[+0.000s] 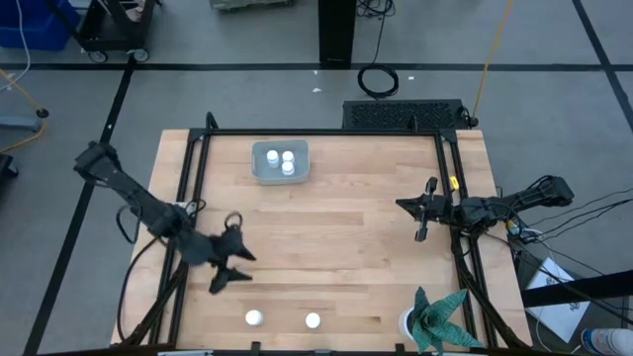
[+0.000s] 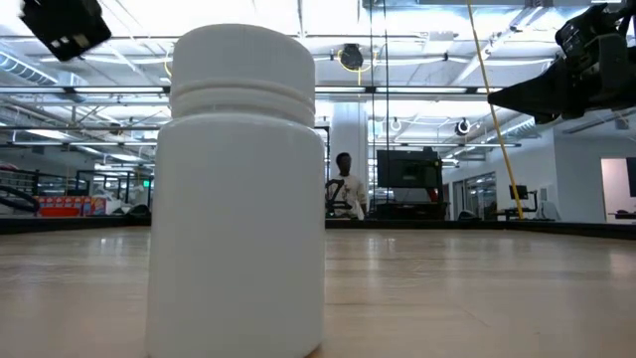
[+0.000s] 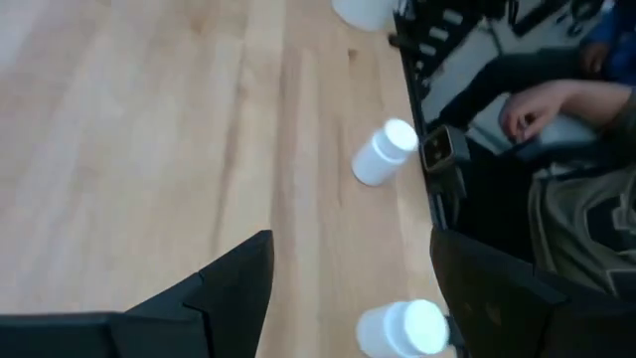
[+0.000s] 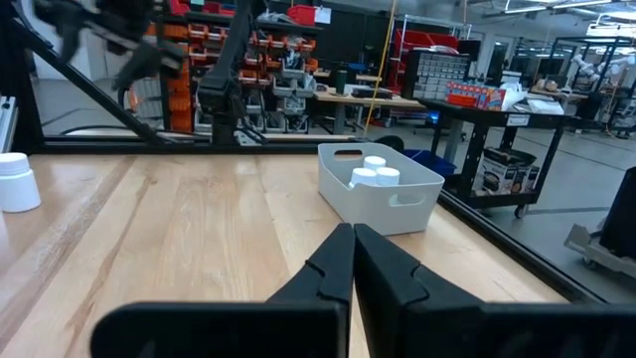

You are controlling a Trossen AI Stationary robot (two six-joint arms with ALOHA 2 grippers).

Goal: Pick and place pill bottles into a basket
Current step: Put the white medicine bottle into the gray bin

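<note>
Basket (image 1: 280, 163): I see a small grey-blue rectangular bin with rounded corners, sitting near the table's far edge, left of centre.
Bottles in basket (image 1: 288, 162): I count three white capped pill bottles upright inside, clustered together.
Bottles on table: I see two more near the front edge, well apart from the basket.
Left one (image 1: 253, 318): upright, white cap up.
Right one (image 1: 313, 320): upright, beside it, a gap between them.

The nearest pill bottle (image 2: 238, 189) is cut off below in the low view, hiding the basket behind.
</note>
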